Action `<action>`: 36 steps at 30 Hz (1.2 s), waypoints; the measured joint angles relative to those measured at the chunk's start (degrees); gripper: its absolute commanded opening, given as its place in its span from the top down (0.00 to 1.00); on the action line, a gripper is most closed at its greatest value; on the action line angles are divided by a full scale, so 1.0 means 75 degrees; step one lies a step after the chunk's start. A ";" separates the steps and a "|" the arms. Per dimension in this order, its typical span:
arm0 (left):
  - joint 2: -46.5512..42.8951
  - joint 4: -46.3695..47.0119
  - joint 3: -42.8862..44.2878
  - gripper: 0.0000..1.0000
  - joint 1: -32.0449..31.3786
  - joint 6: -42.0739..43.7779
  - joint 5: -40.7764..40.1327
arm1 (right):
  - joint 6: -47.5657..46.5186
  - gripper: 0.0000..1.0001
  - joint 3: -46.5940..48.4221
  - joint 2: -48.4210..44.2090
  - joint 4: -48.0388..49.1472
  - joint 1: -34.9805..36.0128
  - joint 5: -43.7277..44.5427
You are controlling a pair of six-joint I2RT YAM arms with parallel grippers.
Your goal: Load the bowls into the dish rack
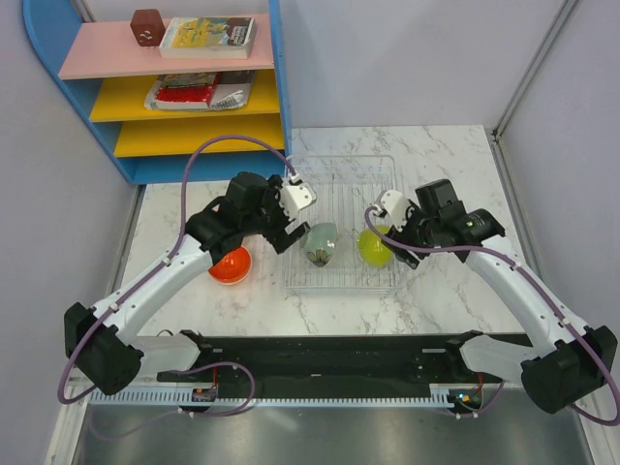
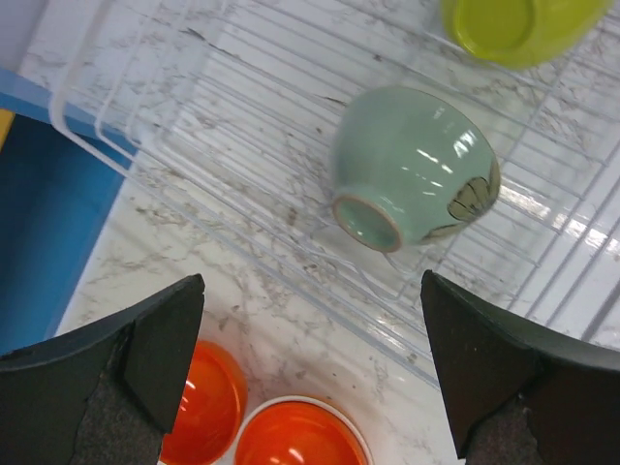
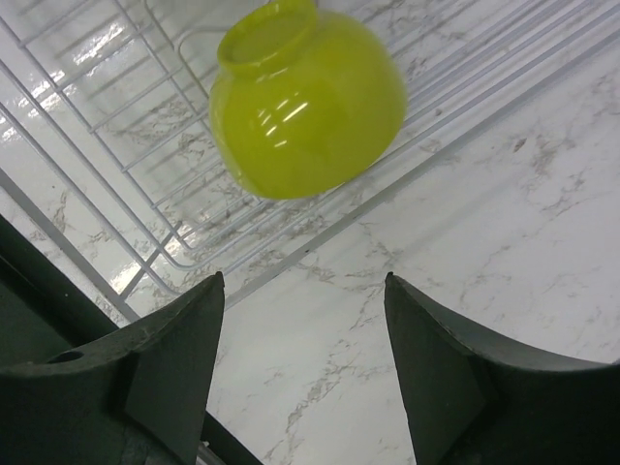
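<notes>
The dish rack (image 1: 345,184) of thin wire stands mid-table. In it a pale green bowl (image 1: 322,244) lies on its side, foot toward the camera in the left wrist view (image 2: 417,170). A yellow-green bowl (image 1: 373,248) rests tilted at the rack's near right corner (image 3: 305,107). Two orange bowls (image 2: 199,407) (image 2: 300,436) sit on the marble left of the rack (image 2: 242,116); the left wrist view shows them as orange (image 1: 231,263). My left gripper (image 2: 310,291) hangs open above the rack's left edge (image 1: 288,235), empty. My right gripper (image 3: 304,291) is open beside the yellow-green bowl (image 1: 397,254), with only marble between its fingers.
A blue shelf unit (image 1: 174,92) with pink and yellow boards stands at the back left, holding a book (image 1: 208,37) and a red cube (image 1: 147,27). Grey walls close in both sides. The black base rail (image 1: 320,356) runs along the near edge.
</notes>
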 measured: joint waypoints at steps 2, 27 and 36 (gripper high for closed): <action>-0.0012 0.0157 0.0079 0.00 0.0213 -0.0006 -0.0178 | 0.0003 0.23 0.0286 0.0000 -0.0006 0.0000 0.0044; 0.2532 0.0868 -0.0985 0.01 0.6085 -0.0574 0.1816 | 0.1810 0.02 0.1716 -0.0175 0.1818 0.0000 0.0265; 0.3244 0.1163 -0.0985 0.47 0.6117 -0.0580 0.1883 | 0.1985 0.02 0.1754 -0.0181 0.1871 0.0000 0.0015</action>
